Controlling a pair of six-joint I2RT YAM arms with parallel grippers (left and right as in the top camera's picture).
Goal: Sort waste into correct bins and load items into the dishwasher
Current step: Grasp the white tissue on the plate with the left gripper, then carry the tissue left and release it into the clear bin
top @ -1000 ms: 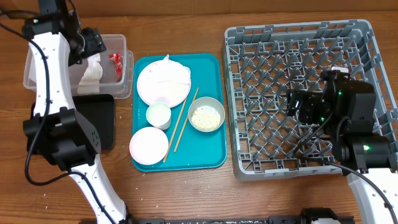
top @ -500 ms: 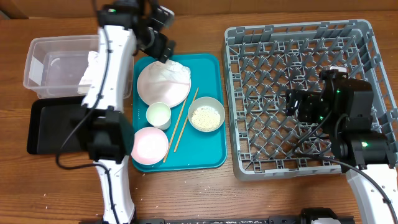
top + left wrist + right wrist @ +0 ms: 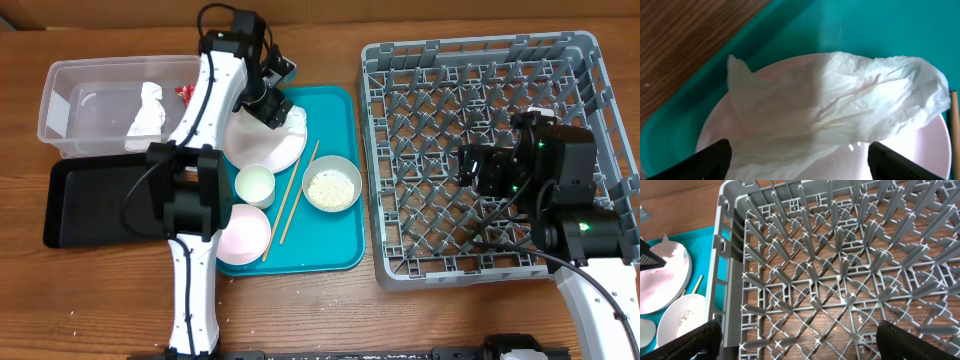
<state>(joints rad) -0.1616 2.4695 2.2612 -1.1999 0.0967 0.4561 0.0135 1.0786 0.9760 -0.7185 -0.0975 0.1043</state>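
Observation:
My left gripper (image 3: 284, 106) is open and empty, just above a crumpled white napkin (image 3: 840, 100) that lies on the large white plate (image 3: 258, 148) on the teal tray; its jaws (image 3: 800, 167) straddle the napkin's near edge. The clear tub (image 3: 60, 95) holds another white napkin (image 3: 148, 110) and a red wrapper (image 3: 185, 92). The black tray (image 3: 95, 200) lies in front of it. A white cup (image 3: 255, 185), a pink plate (image 3: 243, 232), chopsticks (image 3: 296, 192) and a bowl of rice grains (image 3: 332, 186) sit on the teal tray. My right gripper (image 3: 800, 340) is open and empty above the grey dish rack (image 3: 480, 60).
The teal tray (image 3: 340, 245) lies between the bins and the rack. The left arm's links reach across the tray's left edge and the black tray. The rack's upright pegs (image 3: 840, 245) stand below the right gripper. The wooden table in front is bare.
My left arm has swung right from over the clear tub to the white plate on the teal tray and lowered towards the napkin. The right arm has not moved.

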